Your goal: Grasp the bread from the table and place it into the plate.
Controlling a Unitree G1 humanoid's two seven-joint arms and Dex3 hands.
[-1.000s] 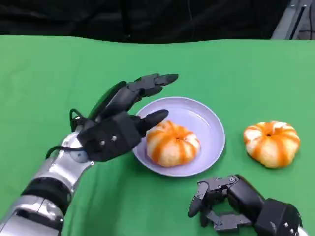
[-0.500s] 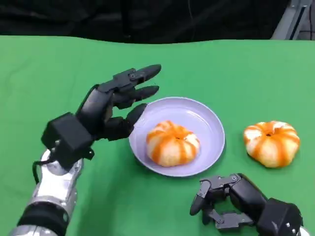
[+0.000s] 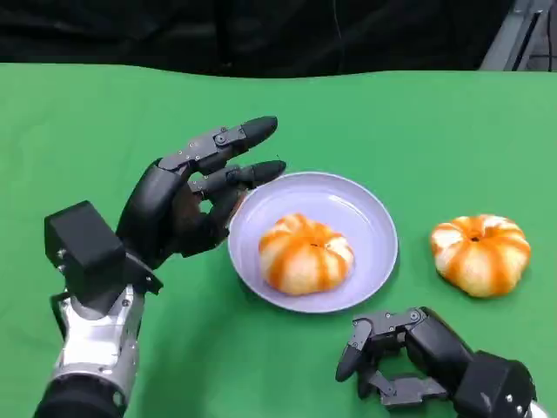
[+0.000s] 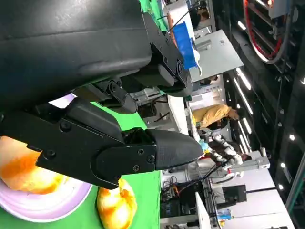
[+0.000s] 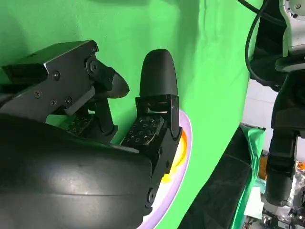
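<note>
My left robot hand [image 3: 187, 205] hangs above the worktop [image 3: 78, 131] with its fingers [image 3: 231, 138] spread wide and nothing in it, their tips just beside the near rim of the lilac plate [image 3: 365, 218]. One bread [image 3: 305, 252] lies in that plate, just beyond my left fingertips. A second bread [image 3: 480, 252] sits on the green cloth, apart from the plate on its right side, forward of my right robot hand [image 3: 409, 357]. That right robot hand rests low on the worktop, fingers curled in on nothing.

I judge the remaining job belongs to my right side. The risks as I see them: my left fingers hover so near the rim that a careless sweep could nudge the plate or tip it. The loose bread is round and looks soft, so a grip from curled fingers may roll it away or squash it. Setting it down, I could knock the bread already there, since it takes up much of the plate.
</note>
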